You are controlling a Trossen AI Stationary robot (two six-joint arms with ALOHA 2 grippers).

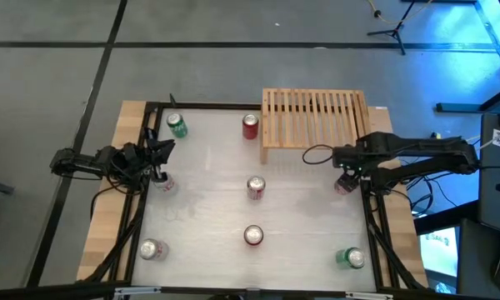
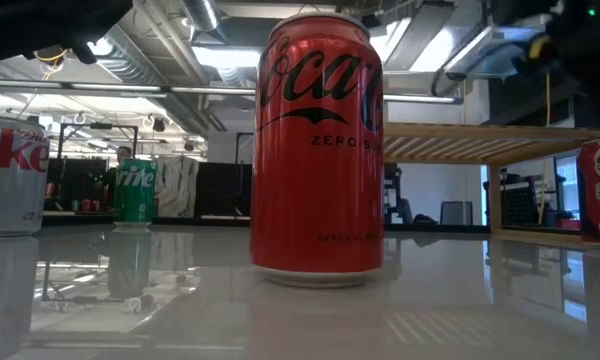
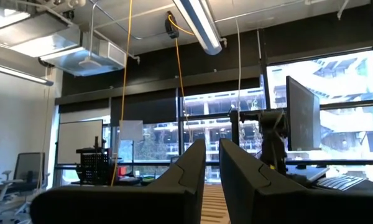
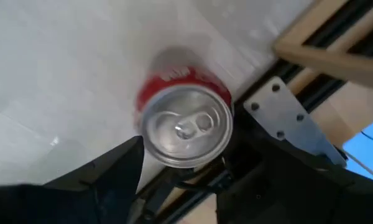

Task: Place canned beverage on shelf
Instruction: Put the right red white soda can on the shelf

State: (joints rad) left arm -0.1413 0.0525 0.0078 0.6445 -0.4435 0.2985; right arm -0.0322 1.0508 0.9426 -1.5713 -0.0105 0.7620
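Note:
A red can [image 4: 185,124] with a silver top stands upright on the white table at its right edge, also seen in the high view [image 1: 344,184]. My right gripper [image 4: 186,149] hangs over it pointing down, open, one finger on either side of the can's top; I see no touch. The light wooden slatted shelf [image 1: 314,117] stands at the table's far right, behind this can. My left gripper [image 1: 156,158] waits shut at the table's left side, aimed up into the room [image 3: 211,165].
Several other cans stand about: green [image 1: 177,125] and red [image 1: 250,126] at the far side, two in the middle [image 1: 256,187] [image 1: 253,236], silver ones at the left [image 1: 151,248] [image 1: 162,183], green near right [image 1: 351,258]. A black frame rail [image 4: 280,118] runs beside the red can.

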